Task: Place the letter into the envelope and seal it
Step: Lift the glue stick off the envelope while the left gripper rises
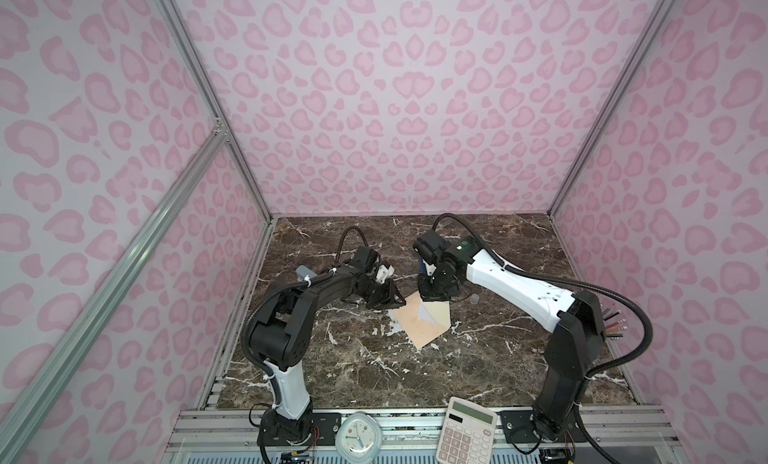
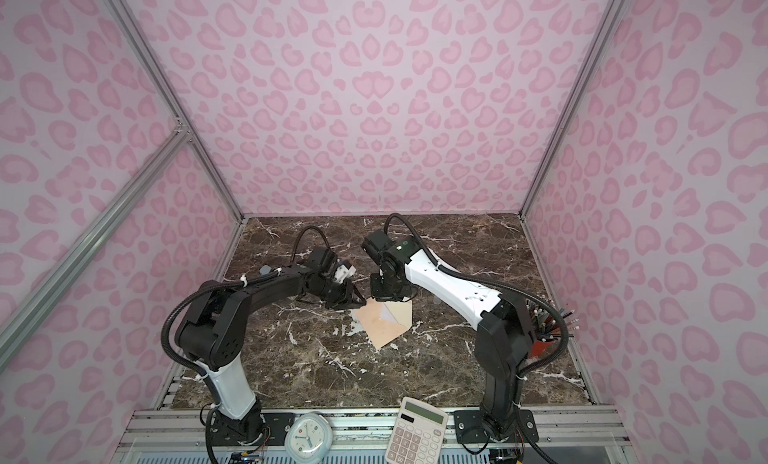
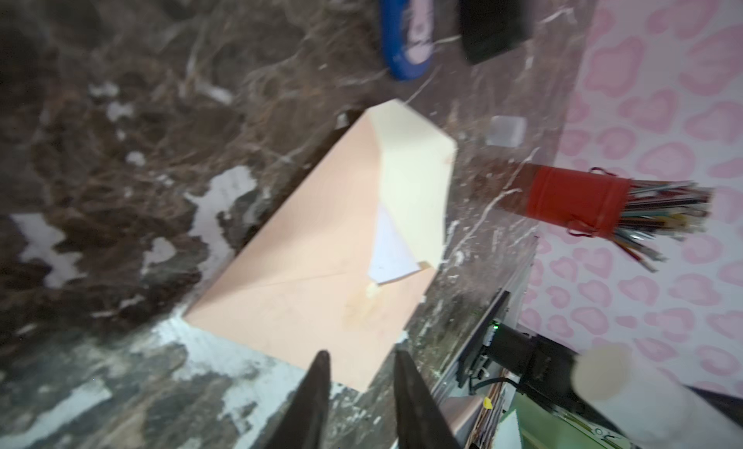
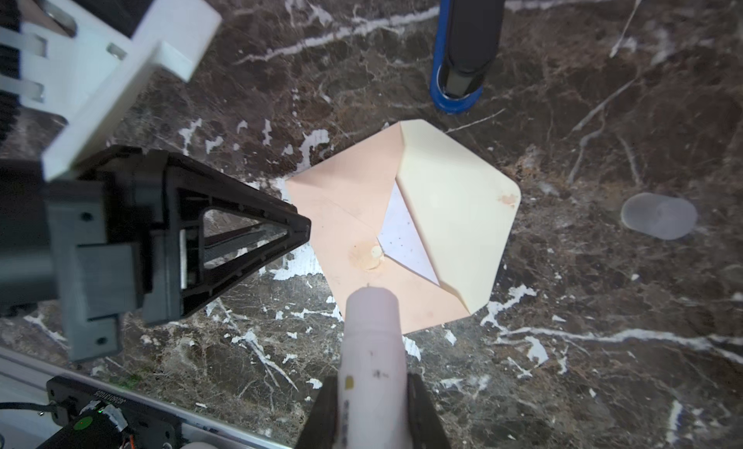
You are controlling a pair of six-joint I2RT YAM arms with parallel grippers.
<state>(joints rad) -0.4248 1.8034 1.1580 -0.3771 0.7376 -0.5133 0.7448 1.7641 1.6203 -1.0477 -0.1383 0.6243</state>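
Observation:
The peach envelope (image 1: 417,327) (image 2: 382,327) lies on the marble table with its cream flap (image 4: 458,214) folded open. The letter (image 4: 406,238) (image 3: 388,250) shows only as a pale triangle in the envelope's mouth. A glue smear (image 4: 370,258) sits at the tip of the front panel. My left gripper (image 3: 360,356) (image 4: 299,226) hovers at one corner of the envelope, open with nothing between its fingers. My right gripper (image 4: 372,386) is shut on a white glue stick (image 4: 372,338), whose tip points at the envelope just short of the smear.
A blue and black stapler-like object (image 4: 458,65) (image 3: 406,33) lies beyond the envelope. A clear cap (image 4: 657,217) (image 3: 507,130) rests on the table beside the flap. A red pencil holder (image 3: 575,200) (image 2: 544,341) stands at the right edge. A calculator (image 1: 465,435) and a clock (image 1: 357,437) sit on the front rail.

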